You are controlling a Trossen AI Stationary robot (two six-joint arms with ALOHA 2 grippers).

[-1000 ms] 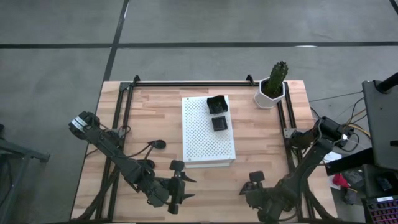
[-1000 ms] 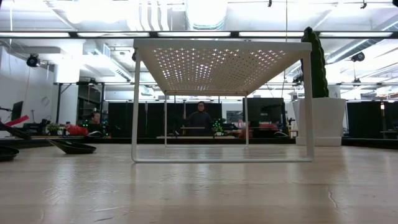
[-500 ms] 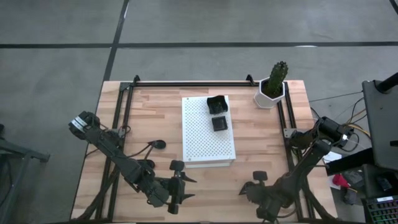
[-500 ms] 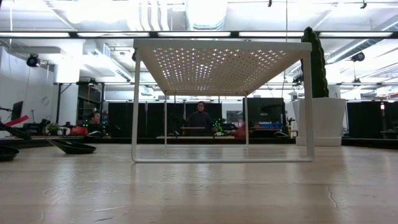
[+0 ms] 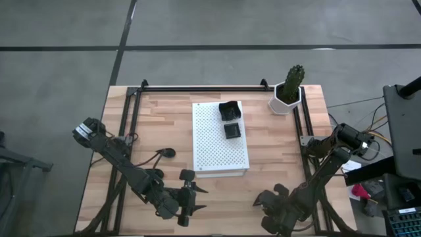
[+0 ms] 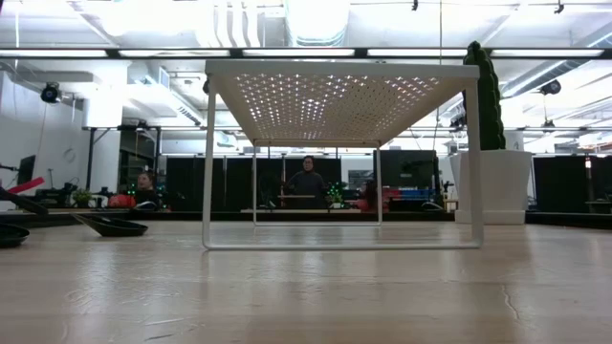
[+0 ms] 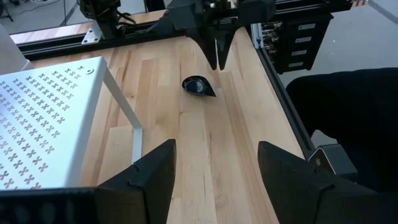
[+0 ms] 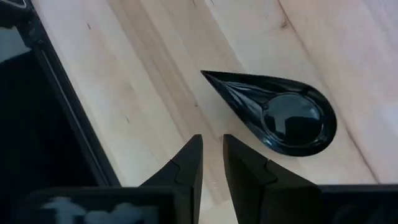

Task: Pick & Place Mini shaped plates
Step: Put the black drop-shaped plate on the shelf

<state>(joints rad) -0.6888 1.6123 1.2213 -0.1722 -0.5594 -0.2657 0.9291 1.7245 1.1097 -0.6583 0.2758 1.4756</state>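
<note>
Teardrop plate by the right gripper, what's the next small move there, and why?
Probably widen the right gripper and shift it over the teardrop plate before lowering. Its fingers stand only a slim gap apart with nothing between them, and the plate lies flat on the table beside the tips, not held.

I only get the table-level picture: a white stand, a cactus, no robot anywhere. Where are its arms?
Observer: Both are at the table edge opposite the cactus. The right claw sits just behind a teardrop dish on the wood.
Visitor: Is anything on top of the stand?
Observer: Yes, the white stand carries two little dark dishes, one at its far end and a square one beside it.
Visitor: And the other arm?
Observer: The left claw waits wide open, holding nothing.
</note>
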